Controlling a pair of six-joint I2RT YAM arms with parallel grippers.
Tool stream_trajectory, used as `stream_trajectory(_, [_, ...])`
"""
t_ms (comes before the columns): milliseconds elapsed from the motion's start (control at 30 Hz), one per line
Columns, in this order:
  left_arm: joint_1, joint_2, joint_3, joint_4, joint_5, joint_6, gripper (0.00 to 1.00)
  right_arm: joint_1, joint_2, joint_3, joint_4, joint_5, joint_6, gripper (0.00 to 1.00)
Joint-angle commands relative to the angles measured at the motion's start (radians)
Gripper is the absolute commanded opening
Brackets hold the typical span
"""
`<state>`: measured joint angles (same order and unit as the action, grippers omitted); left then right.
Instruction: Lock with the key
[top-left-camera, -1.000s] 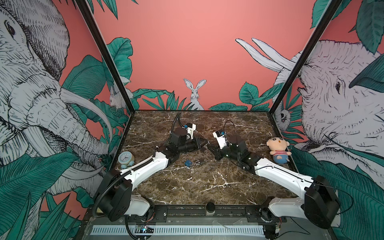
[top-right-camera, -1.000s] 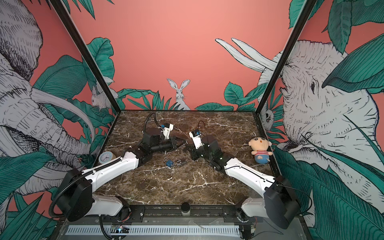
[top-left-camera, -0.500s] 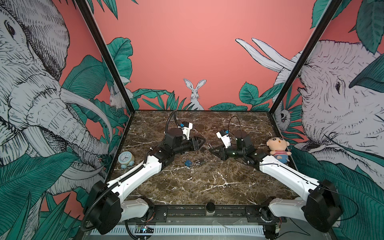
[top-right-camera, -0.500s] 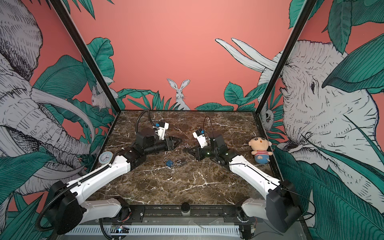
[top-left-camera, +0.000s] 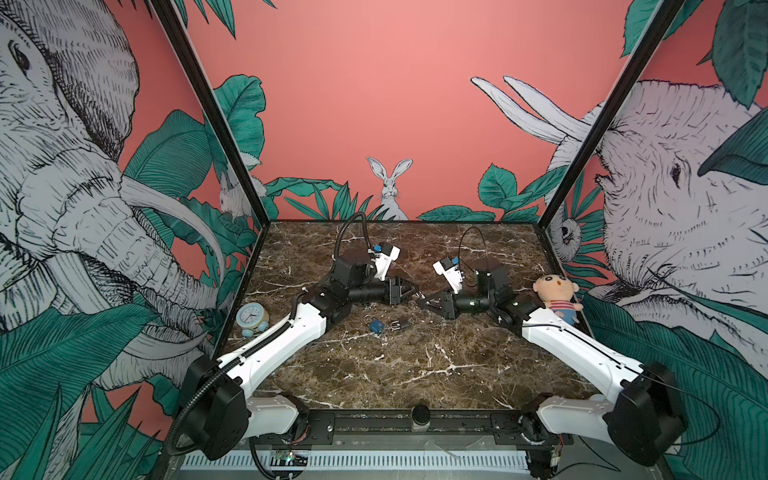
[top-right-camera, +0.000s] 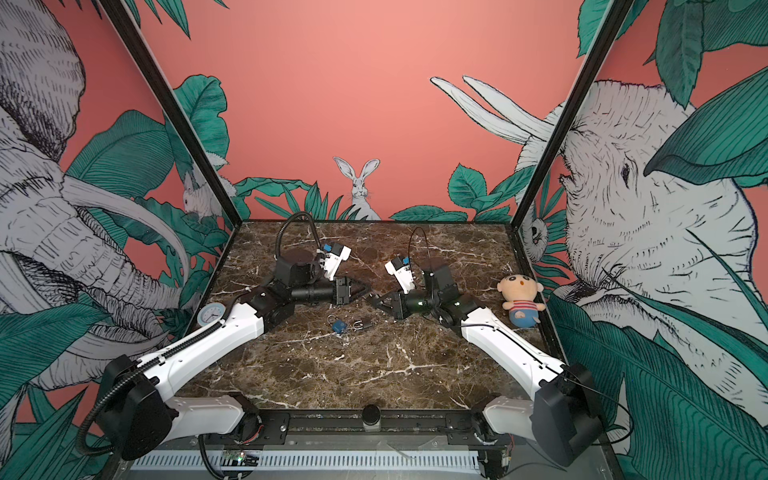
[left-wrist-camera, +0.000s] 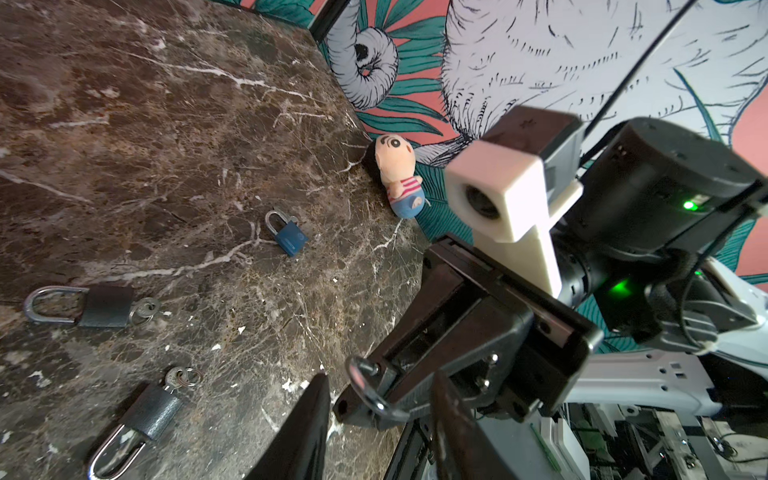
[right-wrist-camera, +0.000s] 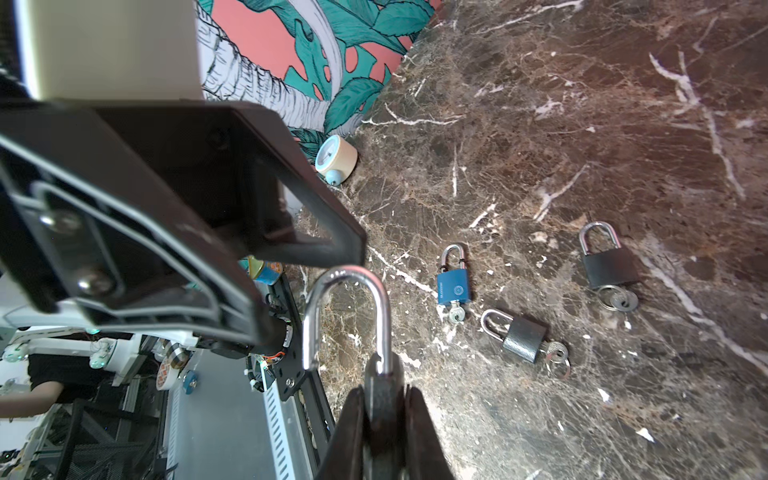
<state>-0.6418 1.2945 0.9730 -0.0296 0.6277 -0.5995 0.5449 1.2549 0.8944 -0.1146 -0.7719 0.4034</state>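
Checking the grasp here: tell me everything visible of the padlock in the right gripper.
The padlock has a dark body and a shiny silver metal shackle. The shackle is open: one leg enters the body, the other ends free. The right gripper is shut on the body, a finger on each flat side, shackle pointing out beyond them. The lower body is hidden; no key shows. A finger of the open left gripper sits close by the shackle's bow; contact cannot be told.

Gap between jaws apparently slim; blue padlock (top-left-camera: 377, 325), black padlock (top-left-camera: 401, 323) nearby; table (top-left-camera: 415, 365) front free.
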Motion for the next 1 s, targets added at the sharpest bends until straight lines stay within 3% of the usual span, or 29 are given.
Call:
stream_trajectory(0, [-0.004, 0.016, 0.035, -0.039, 0.048, 0.044, 0.42, -0.003, 0.003, 0.029, 0.023, -0.033, 0.007, 0.0])
stream_trajectory(300, [-0.004, -0.002, 0.009, -0.055, 0.002, 0.069, 0.38, -0.005, 0.013, 0.055, 0.002, -0.057, 0.001, 0.0])
stream_trajectory(967, [0.012, -0.049, -0.027, -0.041, 0.007, 0.064, 0.38, -0.024, 0.0, 0.067, -0.002, -0.12, 0.019, 0.0])
